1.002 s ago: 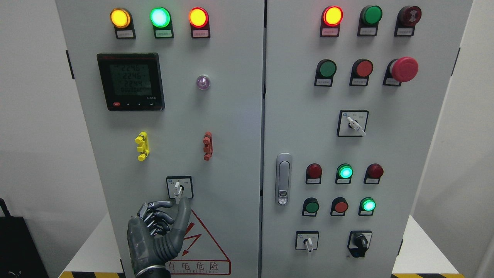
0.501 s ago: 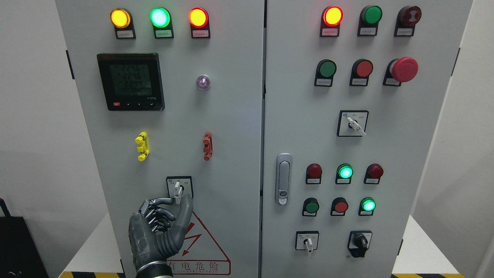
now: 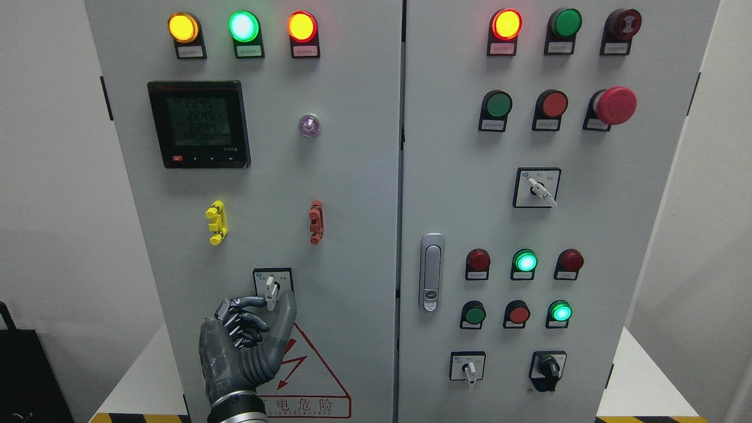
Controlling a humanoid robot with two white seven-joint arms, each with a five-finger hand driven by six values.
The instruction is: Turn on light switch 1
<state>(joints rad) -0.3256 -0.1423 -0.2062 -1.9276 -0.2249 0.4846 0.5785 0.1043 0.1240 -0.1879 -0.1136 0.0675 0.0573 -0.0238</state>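
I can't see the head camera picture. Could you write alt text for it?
A grey robot left hand reaches up to a small white-handled selector switch low on the left door of a grey control cabinet, its fingers flanking the handle's lower end. Above are a digital meter and lit indicator lamps; the right door carries more buttons and switches.

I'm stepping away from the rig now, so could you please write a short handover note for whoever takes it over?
Left hand: raised at the left door's selector switch, thumb and index finger on either side of the handle's lower end; a firm grip can't be confirmed.
Right hand: not in view.
Done: the reach to the switch.
Left: close on the handle, which points straight down, turn it, then withdraw.
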